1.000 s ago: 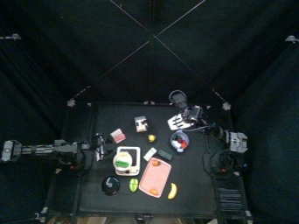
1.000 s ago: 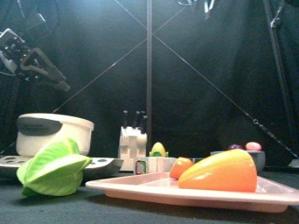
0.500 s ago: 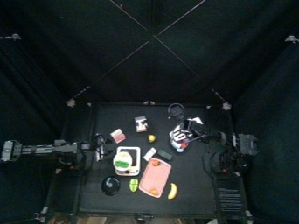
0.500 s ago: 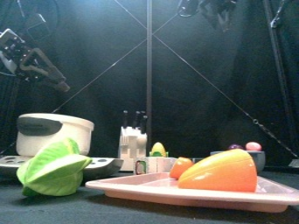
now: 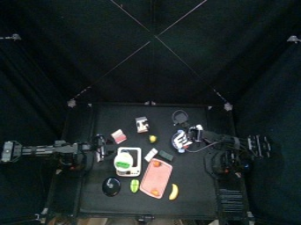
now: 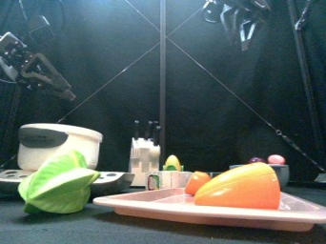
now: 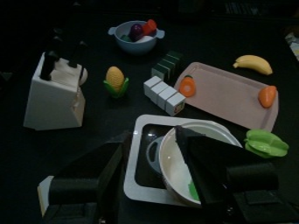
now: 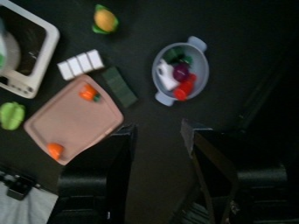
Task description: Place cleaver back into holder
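Note:
A small whitish sliced block is lying on the table between the pink board (image 5: 157, 182) (image 7: 228, 92) and the corn (image 7: 114, 79). A dark block (image 8: 115, 87) lies beside it. The white knife holder (image 5: 141, 123) (image 7: 55, 93) (image 6: 144, 157) stands upright at the back, dark handles sticking out of it. My right gripper (image 5: 186, 138) (image 8: 158, 175) (image 6: 242, 14) hangs open high above the bowl area, holding nothing. At the table's left edge my left gripper (image 7: 163, 184) hangs open and empty.
A white pot with a green piece in it stands on a stove by the left gripper. A bowl of fruit (image 8: 177, 74) (image 7: 138, 37) sits at the right. The pink board carries an orange pepper (image 6: 242, 188) and a carrot. A green star fruit and a red-and-white piece (image 5: 118, 136) are nearby.
The right arm has moved down near the bowl, its gripper coming further into the front view. The left arm has not moved.

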Action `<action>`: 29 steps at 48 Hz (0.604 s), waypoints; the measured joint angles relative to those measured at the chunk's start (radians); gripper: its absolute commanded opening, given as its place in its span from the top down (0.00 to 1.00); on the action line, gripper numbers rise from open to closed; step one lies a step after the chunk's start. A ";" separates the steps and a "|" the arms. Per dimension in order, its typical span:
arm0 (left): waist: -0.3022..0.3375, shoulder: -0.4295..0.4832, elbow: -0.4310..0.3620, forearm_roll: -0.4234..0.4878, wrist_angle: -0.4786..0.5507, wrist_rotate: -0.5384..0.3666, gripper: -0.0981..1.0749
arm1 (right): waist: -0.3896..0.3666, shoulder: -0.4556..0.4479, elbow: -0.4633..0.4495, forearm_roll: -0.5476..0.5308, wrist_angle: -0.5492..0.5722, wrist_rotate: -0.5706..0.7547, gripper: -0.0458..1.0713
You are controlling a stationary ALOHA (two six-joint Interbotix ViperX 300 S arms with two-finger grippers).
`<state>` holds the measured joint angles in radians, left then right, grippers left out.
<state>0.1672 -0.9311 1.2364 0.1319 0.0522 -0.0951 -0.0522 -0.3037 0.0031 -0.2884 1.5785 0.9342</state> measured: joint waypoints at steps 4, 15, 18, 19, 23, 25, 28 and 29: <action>-0.002 0.002 0.003 0.000 -0.006 0.000 0.20 | 0.040 -0.055 0.107 -0.006 -0.161 0.020 0.23; -0.002 0.003 0.017 0.000 -0.023 0.000 0.20 | 0.104 -0.124 0.385 -0.021 -0.586 0.032 0.23; -0.003 0.006 0.021 0.000 -0.040 -0.002 0.20 | 0.109 -0.133 0.437 -0.035 -0.686 0.034 0.23; -0.003 0.006 0.025 0.000 -0.043 -0.002 0.20 | 0.110 -0.137 0.453 -0.043 -0.718 0.034 0.23; -0.009 0.015 0.041 -0.002 -0.075 -0.002 0.20 | 0.127 -0.147 0.515 -0.089 -0.845 0.034 0.23; -0.015 0.018 0.048 0.000 -0.089 0.002 0.20 | 0.135 -0.153 0.549 -0.123 -0.896 0.034 0.23; -0.028 0.028 0.052 0.000 -0.114 -0.002 0.20 | 0.152 -0.161 0.588 -0.167 -0.948 0.032 0.23; -0.032 0.031 0.054 0.000 -0.120 0.000 0.20 | 0.158 -0.164 0.600 -0.184 -0.963 0.032 0.23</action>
<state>0.1350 -0.9004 1.2901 0.1319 -0.0675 -0.0951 0.1058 -0.4679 0.6029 -0.4725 0.6151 0.9664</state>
